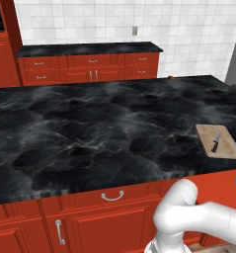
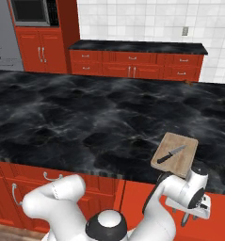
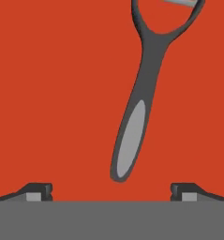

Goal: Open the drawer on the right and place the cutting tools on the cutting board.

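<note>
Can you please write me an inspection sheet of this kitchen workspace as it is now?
Surface: black marble counter on red cabinets.
Job's things: knife lies on the cutting board near the counter's edge; a dark-handled peeler lies on the red drawer floor.
Clutter: small brown item at the counter's far edge, too small to identify.
Grippers: gripper open, fingertips on both sides of the peeler's handle end.
Cables: nothing seen.
Surroundings: white tiled wall, back cabinets, microwave.

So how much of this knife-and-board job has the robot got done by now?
About half, it seems. The knife already lies on the cutting board. The gripper is open above the dark-handled peeler, which lies on the red drawer floor, ungrasped. Left: grip it and carry it to the board.
</note>
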Motion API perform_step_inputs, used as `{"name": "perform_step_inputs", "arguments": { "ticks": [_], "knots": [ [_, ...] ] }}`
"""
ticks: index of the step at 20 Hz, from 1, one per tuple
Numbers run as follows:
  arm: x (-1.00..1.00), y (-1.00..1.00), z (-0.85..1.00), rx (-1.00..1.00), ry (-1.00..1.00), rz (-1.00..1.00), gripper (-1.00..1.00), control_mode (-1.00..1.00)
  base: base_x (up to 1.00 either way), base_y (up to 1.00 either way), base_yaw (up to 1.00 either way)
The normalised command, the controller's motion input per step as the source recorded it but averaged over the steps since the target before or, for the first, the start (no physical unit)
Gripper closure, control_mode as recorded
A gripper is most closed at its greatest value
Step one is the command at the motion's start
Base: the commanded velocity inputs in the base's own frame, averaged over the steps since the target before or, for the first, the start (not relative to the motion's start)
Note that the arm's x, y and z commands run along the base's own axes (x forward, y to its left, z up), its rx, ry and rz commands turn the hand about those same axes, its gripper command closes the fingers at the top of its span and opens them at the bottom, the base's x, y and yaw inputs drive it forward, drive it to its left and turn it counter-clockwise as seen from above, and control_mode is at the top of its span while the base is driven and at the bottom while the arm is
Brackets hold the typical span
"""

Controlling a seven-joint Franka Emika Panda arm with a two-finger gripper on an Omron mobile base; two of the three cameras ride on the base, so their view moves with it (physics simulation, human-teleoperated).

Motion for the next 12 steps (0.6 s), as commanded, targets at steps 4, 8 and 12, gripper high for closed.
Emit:
{"name": "perform_step_inputs", "arguments": {
  "ticks": [4, 8, 12],
  "knots": [
    [0.0, 0.0, -0.27, 0.0, 0.01, 0.06, -1.0, -1.0, 0.0, 0.0, 0.0],
    [0.0, 0.0, -0.23, 0.01, 0.0, 0.04, -1.0, -1.0, 0.0, 0.0, 0.0],
    [0.0, 0.0, -0.12, 0.06, 0.0, 0.05, -1.0, -1.0, 0.0, 0.0, 0.0]
  ]
}}
